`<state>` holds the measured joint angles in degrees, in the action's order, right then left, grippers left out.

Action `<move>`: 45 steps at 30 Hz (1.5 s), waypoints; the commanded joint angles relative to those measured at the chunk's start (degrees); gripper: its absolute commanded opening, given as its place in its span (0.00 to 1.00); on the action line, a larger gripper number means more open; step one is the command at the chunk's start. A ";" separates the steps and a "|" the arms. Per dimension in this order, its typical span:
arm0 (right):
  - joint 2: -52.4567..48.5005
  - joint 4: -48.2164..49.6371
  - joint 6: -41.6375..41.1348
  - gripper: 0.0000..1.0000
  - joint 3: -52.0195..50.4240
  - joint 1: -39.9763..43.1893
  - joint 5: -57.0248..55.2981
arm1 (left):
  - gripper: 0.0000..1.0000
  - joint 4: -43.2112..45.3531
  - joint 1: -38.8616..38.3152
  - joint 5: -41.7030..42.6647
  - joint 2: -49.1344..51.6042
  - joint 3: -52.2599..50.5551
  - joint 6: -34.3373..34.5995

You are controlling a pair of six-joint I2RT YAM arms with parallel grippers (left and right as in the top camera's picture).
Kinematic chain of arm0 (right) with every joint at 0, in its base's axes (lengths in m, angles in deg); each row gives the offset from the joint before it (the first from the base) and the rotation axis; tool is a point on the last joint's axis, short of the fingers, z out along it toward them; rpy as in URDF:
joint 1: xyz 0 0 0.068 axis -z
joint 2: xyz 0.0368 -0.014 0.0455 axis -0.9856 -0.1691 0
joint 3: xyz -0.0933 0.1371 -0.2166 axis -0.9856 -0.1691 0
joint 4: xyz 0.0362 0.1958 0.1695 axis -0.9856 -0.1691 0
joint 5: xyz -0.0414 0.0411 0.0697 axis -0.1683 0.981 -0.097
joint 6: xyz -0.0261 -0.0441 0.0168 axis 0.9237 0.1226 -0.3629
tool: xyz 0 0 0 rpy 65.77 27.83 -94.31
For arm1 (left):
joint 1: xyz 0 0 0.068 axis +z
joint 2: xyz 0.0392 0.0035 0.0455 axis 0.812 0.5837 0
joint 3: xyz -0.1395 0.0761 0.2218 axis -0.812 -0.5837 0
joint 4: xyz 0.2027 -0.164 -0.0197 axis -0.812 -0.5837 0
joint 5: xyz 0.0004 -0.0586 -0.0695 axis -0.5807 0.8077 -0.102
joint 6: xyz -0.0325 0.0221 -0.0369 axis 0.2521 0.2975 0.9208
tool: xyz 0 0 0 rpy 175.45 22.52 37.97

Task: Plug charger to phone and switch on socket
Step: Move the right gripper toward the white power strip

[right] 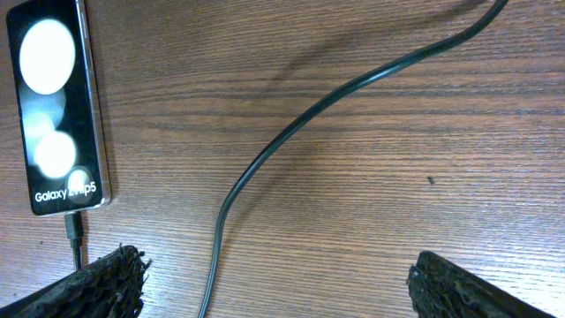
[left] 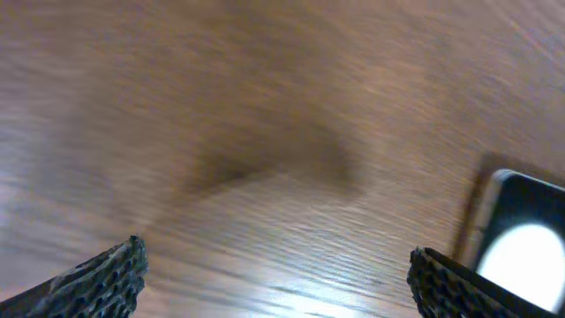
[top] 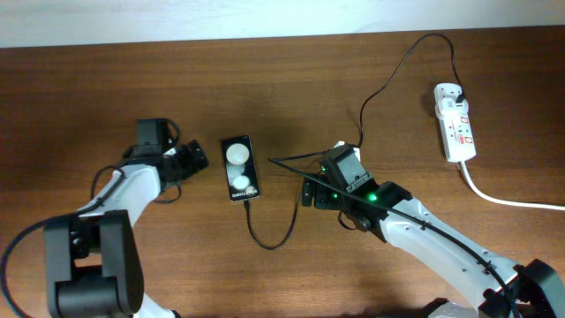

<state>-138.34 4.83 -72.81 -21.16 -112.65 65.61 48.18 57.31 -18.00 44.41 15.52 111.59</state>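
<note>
Lying flat, the phone (top: pixel 240 168) sits beside the left end effector (top: pixel 202 159).

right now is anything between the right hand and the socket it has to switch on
Nothing solid blocks it. Between the open right hand and the socket there is only bare table, crossed by the thin black cable of the charger, which runs up to the socket's far end.
</note>
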 commanded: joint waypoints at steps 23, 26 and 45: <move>-0.55 -3.82 0.57 0.99 0.07 0.22 -0.70 | 0.99 -1.03 1.16 -0.63 -0.02 -1.05 -0.31; -0.55 -3.80 0.57 0.99 0.07 0.22 -0.70 | 0.99 -1.03 1.16 -0.63 -0.02 -1.05 -0.31; -0.55 -4.09 0.57 0.99 0.07 0.22 -0.68 | 0.99 -1.03 1.16 -0.63 -0.02 -1.05 -0.31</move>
<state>-138.34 0.96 -72.79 -21.16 -112.65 65.59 47.96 58.39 -18.64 44.39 15.52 111.59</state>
